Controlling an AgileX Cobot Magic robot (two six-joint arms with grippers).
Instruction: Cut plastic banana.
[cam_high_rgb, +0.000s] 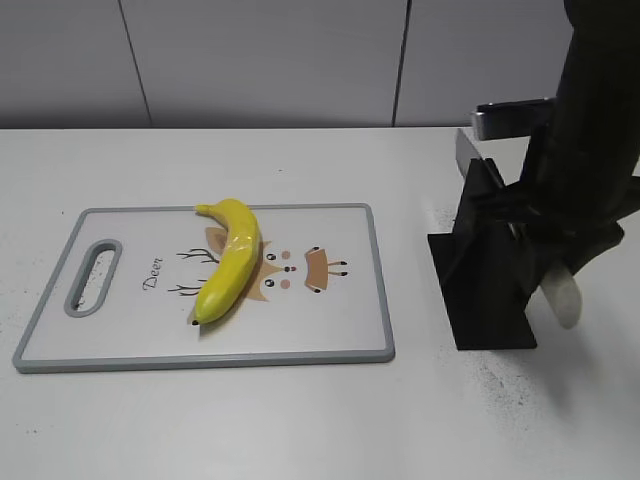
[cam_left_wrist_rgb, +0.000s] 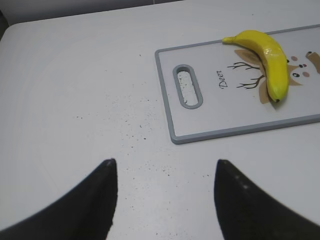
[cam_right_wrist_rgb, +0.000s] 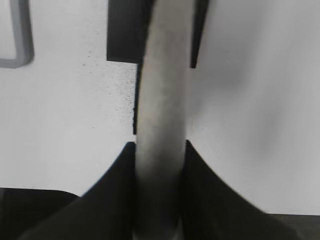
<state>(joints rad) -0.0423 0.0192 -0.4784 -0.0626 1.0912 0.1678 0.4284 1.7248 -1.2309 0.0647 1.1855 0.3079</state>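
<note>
- White tabletop (cam_high_rgb: 250, 420) with a grey panelled wall behind it, and little dark specks scattered over the surface in the left wrist view.
- Grey-rimmed cutting board (cam_high_rgb: 355, 330) lies flat on the left side of the exterior view. It's got a slot handle at its left end, the word "Deer" and a cartoon deer face printed on it.
- Plastic banana (cam_high_rgb: 232, 258) is lying on the board, right over the deer print, running diagonally, stem end toward the wall. Looks whole from here.
- Black knife stand (cam_high_rgb: 480, 290) sits on the table just to the right of the board, apart from it.
- Right gripper (cam_right_wrist_rgb: 160, 150) is down at the stand, fingers clamped on both sides of a pale knife handle (cam_right_wrist_rgb: 160, 100). The handle's rounded end pokes out below the arm in the exterior view.
- Left gripper (cam_left_wrist_rgb: 165, 170) hangs over bare table left of the board, jaws spread wide with nothing between them.
</note>
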